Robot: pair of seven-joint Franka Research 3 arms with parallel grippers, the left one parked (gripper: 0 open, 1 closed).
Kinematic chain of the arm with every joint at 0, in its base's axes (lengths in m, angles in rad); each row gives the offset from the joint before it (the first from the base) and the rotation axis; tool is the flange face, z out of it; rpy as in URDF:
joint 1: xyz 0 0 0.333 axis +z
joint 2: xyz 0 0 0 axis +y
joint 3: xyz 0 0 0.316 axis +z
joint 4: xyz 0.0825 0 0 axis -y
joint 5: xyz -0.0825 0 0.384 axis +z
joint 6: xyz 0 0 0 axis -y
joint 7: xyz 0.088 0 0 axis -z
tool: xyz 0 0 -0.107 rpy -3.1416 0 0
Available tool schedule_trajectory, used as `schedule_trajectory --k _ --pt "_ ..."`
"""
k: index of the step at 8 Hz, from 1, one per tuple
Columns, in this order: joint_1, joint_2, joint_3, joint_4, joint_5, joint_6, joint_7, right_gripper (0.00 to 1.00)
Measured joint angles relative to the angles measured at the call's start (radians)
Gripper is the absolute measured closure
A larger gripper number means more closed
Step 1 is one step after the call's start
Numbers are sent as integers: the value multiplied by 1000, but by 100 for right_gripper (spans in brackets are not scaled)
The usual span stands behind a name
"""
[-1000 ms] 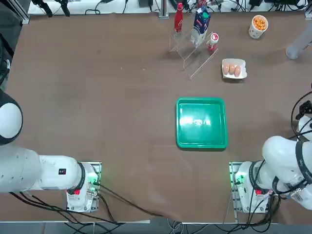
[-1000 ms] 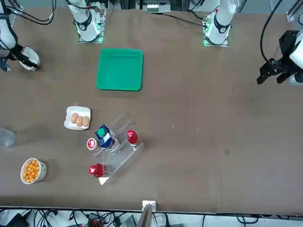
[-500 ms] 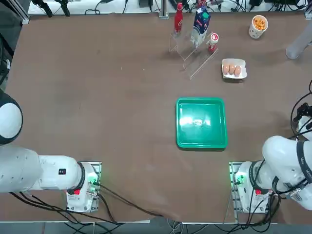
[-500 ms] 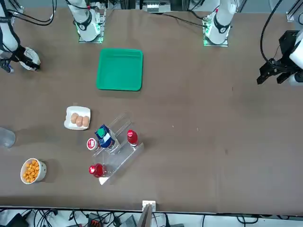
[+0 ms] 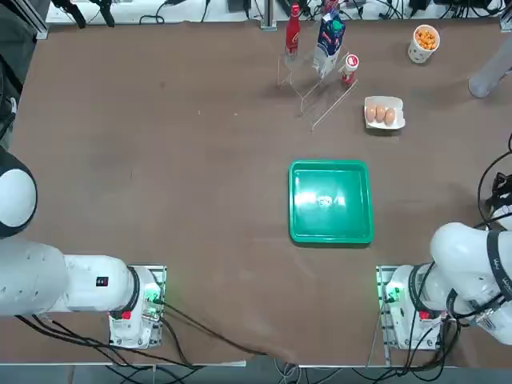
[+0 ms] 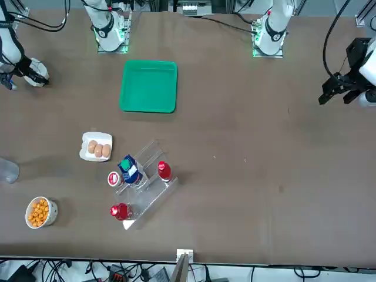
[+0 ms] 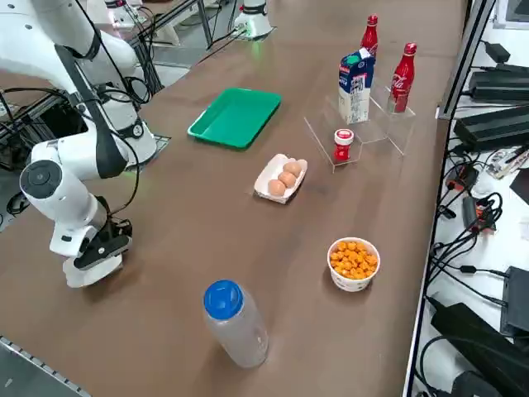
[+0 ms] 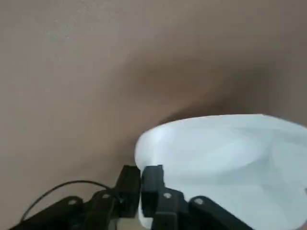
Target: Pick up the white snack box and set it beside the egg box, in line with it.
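The white snack box (image 8: 225, 158) (image 7: 83, 273) lies at the table's right edge, seen under the wrist and as a white shape at the table's side (image 6: 36, 71). My right gripper (image 8: 140, 181) is shut on the box's thin rim, one finger (image 8: 128, 184) outside the wall and the other inside. From the side, the right gripper (image 7: 97, 252) points down onto the box. It is out of the top view. The egg box (image 5: 384, 113) (image 6: 97, 147) (image 7: 281, 179), with brown eggs, sits far across the table from the snack box.
A green tray (image 5: 331, 201) lies mid-table. A clear rack (image 5: 320, 88) holds red bottles and a milk carton (image 5: 329, 36) behind the egg box. A cup of orange snacks (image 7: 354, 263) and a lying blue-capped clear bottle (image 7: 235, 322) sit beyond the two boxes.
In the top view the dark part of my right arm at the right edge has hardly moved. The snack box and everything else on the table stay put.
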Motion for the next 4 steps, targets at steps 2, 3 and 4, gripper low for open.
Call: schedule_trajectory --k 2,3,4 --pt "0 0 1 1 0 -4 -1 98" --pt "0 -3 5 9 0 -26 -3 98" --pt "1 -16 16 28 0 -80 -12 98"
